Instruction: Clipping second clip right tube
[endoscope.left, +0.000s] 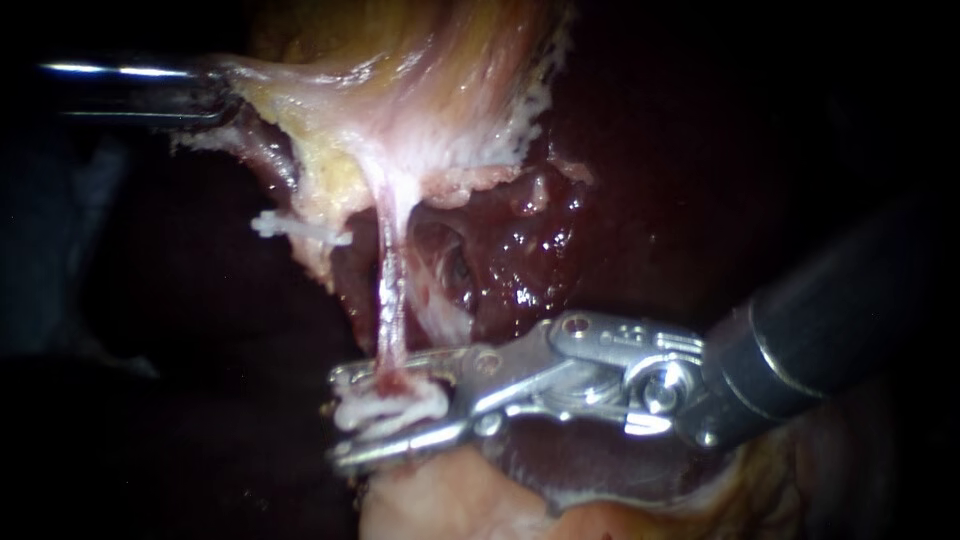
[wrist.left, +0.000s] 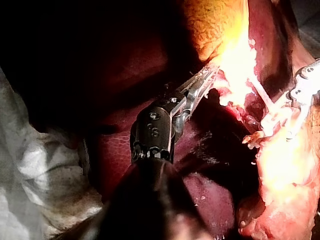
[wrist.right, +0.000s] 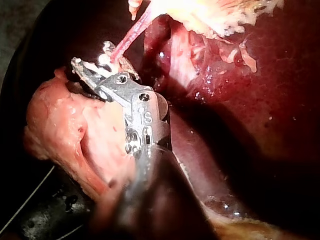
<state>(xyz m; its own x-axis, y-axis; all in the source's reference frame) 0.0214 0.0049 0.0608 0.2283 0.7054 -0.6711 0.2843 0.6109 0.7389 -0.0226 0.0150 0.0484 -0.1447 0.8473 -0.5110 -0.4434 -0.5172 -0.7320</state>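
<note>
Clip placement is in hand: the right instrument (endoscope.left: 337, 420) has its end effector astride the tube (endoscope.left: 390, 290), jaws partly apart, both bearing on a white clip (endoscope.left: 395, 408) set round it. The left instrument (endoscope.left: 222, 95), well apart from that end effector, grips the gallbladder (endoscope.left: 430, 110) edge. Next, I judge, comes a full squeeze, then release. Only the left wrist view shows the left jaws closed on tissue; the endoscope view leaves them dark

Glossy dark-red liver (endoscope.left: 620, 200) lies right of the pale yellow-pink gallbladder (endoscope.left: 420, 90); crumpled grey-white cloth (wrist.left: 35, 165) lies beside the liver.
</note>
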